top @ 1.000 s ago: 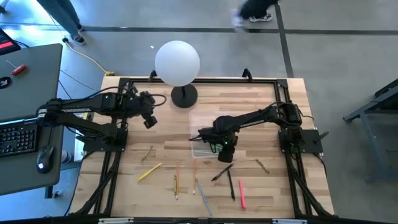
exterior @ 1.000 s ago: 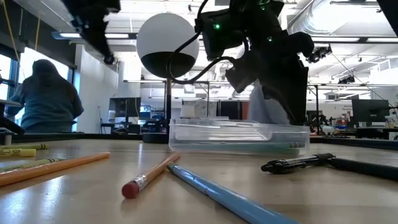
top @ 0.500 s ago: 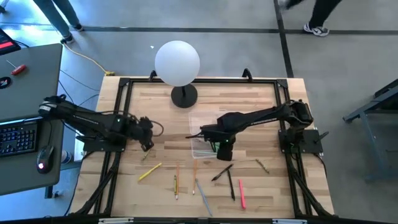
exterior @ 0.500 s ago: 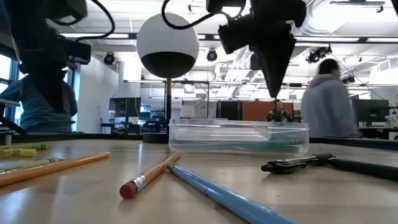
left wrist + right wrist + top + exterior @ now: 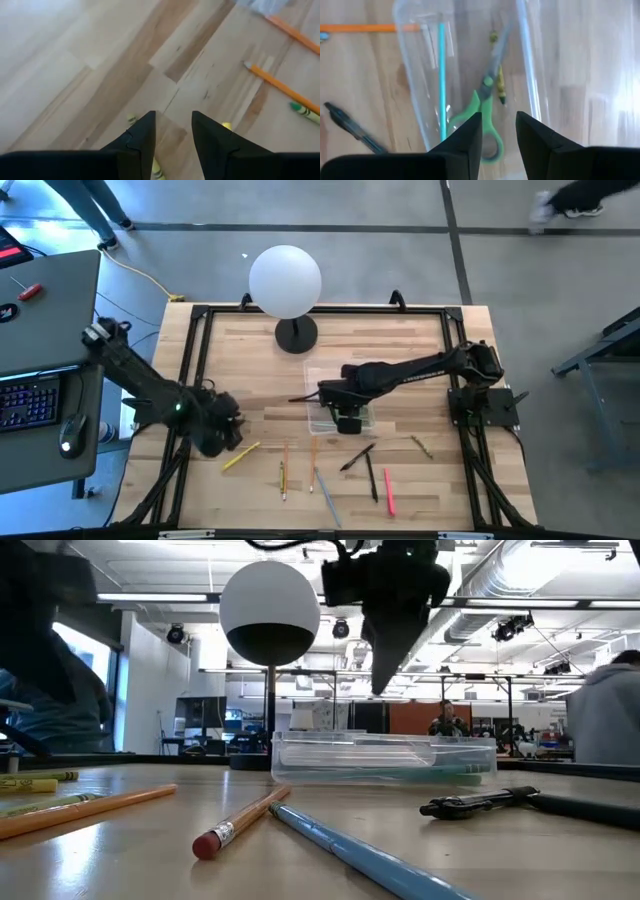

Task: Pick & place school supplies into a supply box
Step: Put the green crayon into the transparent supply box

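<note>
The supply box (image 5: 333, 408) is a clear plastic tray lying flat at mid-table. In the right wrist view it holds green-handled scissors (image 5: 485, 107), a teal pen (image 5: 441, 80) and an olive crayon (image 5: 498, 85). My right gripper (image 5: 498, 131) hangs open above the supply box (image 5: 385, 758), pointing down and touching nothing. My left gripper (image 5: 173, 134) is open near the table's left front, over a yellow crayon (image 5: 131, 119) that its fingers partly hide. Other school supplies lie flat toward the near edge: a yellow one (image 5: 240, 456), pencils (image 5: 283, 472), a black pen (image 5: 357, 457) and a red pen (image 5: 388, 491).
A white globe lamp (image 5: 286, 282) stands on its dark base at the table's far edge, behind the box. A black frame rail (image 5: 190, 370) runs round the table. A desk with a keyboard (image 5: 30, 400) stands off to the left. People move in the room beyond.
My left gripper has swung from the far left part of the table toward the near edge and down, and now hangs low over the yellow crayon. My right gripper has risen a little above the box and tipped to point more steeply down.
</note>
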Motion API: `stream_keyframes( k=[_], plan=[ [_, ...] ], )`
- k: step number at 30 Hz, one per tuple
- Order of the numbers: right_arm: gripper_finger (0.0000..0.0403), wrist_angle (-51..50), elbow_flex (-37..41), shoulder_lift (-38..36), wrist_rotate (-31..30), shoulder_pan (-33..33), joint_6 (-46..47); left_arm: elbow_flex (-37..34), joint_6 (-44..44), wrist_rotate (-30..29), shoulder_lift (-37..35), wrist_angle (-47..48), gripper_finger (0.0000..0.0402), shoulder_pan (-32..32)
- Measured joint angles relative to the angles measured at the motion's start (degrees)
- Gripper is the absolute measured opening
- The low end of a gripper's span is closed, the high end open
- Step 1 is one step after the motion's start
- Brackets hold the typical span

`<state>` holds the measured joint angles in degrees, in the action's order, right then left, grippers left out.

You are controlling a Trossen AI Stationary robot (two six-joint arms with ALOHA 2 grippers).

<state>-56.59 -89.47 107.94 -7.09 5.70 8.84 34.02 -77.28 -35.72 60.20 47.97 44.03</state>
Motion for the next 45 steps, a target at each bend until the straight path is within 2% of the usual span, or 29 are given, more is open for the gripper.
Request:
stream_keyframes(
  k=[6, 9, 16, 21, 25, 31, 39, 45],
  plan=[
    [0.0098, 4.77, 0.00, 0.00, 0.08, -0.06, -3.66, -0.04, -13.68, -7.83, 7.80, 5.60, 0.0159, 7.75],
    [0.0098, 7.13, 0.00, 0.00, 0.16, -0.02, -4.70, -0.23, -18.46, -8.34, 12.84, 6.54, 0.0159, 9.75],
    [0.0098, 9.44, 0.00, 0.00, 1.45, -0.02, -6.52, -5.69, -27.27, -9.48, 20.93, -3.40, 0.0159, 13.41],
    [0.0099, 10.83, 0.00, 0.00, 1.48, -0.05, -6.53, -9.82, -30.28, -13.61, 22.12, -9.22, 0.0159, 15.78],
    [0.0099, 11.08, 0.02, 0.00, 1.48, -0.05, -6.45, -12.47, -33.24, -14.34, 22.12, -9.58, 0.0159, 16.13],
    [0.0099, 11.08, 0.02, 0.00, 1.48, -0.05, -6.40, -16.23, -33.46, -16.22, 22.12, -16.74, 0.0159, 16.00],
    [0.0099, 11.47, 0.02, 0.00, 1.48, -0.07, -9.03, -16.37, -34.40, -17.49, 23.54, -22.30, 0.0159, 15.97],
    [0.0099, 11.44, 0.02, 0.02, 1.59, -0.07, -10.25, -16.31, -41.01, -18.72, 26.34, -24.24, 0.0159, 14.43]
  ],
)
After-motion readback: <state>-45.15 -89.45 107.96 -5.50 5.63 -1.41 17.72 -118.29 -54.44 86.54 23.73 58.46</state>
